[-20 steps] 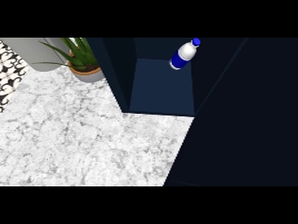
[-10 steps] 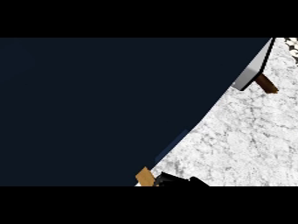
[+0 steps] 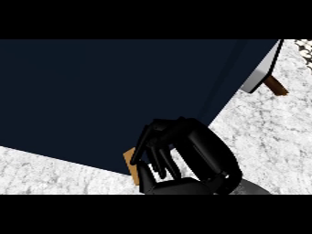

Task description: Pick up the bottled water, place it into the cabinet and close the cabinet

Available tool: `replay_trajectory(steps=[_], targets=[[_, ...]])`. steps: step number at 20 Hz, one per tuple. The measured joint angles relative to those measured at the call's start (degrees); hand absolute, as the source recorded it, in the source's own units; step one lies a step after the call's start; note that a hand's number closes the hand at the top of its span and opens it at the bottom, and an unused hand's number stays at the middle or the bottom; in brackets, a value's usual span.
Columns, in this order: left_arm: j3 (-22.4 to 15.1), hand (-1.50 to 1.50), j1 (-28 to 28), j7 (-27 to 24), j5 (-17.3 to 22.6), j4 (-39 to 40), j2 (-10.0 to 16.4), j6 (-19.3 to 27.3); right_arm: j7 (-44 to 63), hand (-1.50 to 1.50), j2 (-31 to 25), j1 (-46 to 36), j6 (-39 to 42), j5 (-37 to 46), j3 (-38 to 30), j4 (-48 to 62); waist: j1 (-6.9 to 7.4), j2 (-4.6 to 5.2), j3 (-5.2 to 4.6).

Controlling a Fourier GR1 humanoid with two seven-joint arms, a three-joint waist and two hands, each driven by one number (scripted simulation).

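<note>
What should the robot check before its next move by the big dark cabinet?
1. Right hand is at the lower edge of the dark cabinet panel: ok.
2. Brown handle shows right beside that hand: ok.
3. Hand has hold of the handle: cannot tell.
4. Bottled water is inside the cabinet: cannot tell, it shows nowhere.
5. Cabinet is fully shut: cannot tell.
6. Left hand is out of the way: cannot tell, not in view.

dark navy cabinet [image 3: 84,91]: cut by top and left edges;
small tan wooden piece [image 3: 126,157]: partly behind the black right hand [image 3: 199,155];
grey forearm [image 3: 250,188]: cut by lower edge
</note>
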Motion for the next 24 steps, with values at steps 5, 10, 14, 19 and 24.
replay_trajectory(steps=[5, 10, 14, 19, 24], targets=[[2.9, -1.5, 2.6, 0.2, 1.4, 0.2, -1.9, -4.3, -1.0, 1.5, -0.2, -9.4, 2.9, -6.4, -8.8, 9.9, -0.32, 0.0, 0.02], [7.7, -1.5, 4.1, 1.4, 5.5, 1.4, -2.0, -8.1, -1.9, 1.5, -1.4, -16.5, 8.0, -10.1, -15.8, 19.6, -0.62, -0.05, 0.02], [9.8, -1.5, 5.0, 3.0, 6.9, 1.1, -3.5, -9.9, -4.5, 1.5, -1.8, -20.1, 12.0, -10.1, -17.8, 26.3, -0.91, -0.46, 0.16], [11.3, -1.5, 4.5, 5.0, 7.7, 0.9, -4.9, -11.0, -5.6, 1.5, -2.1, -22.8, 16.8, -11.3, -19.1, 31.4, -1.4, -1.07, 0.56], [12.6, -1.5, 4.6, 6.8, 9.5, 1.3, -4.9, -12.4, -7.0, 1.5, -2.2, -24.3, 19.3, -10.8, -19.4, 34.4, -1.65, -1.63, 1.04]])
